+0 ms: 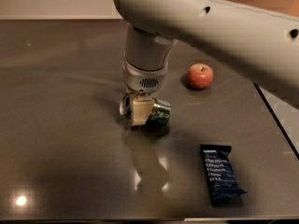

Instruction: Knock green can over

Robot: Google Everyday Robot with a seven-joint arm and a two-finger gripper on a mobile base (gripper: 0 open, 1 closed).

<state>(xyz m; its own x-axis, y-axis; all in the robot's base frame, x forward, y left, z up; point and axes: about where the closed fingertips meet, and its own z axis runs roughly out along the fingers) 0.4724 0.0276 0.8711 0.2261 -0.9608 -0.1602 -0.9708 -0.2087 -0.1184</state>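
Note:
The green can lies tipped on its side on the dark table, near the middle of the camera view, its dark green body with pale markings pointing right. My gripper hangs straight down from the large grey arm and sits low over the table, right at the can's middle. The gripper's cream-coloured tip hides the can's middle part.
A red apple stands behind and to the right of the can. A dark blue snack bar wrapper lies at the front right. The table's right edge runs diagonally past the apple.

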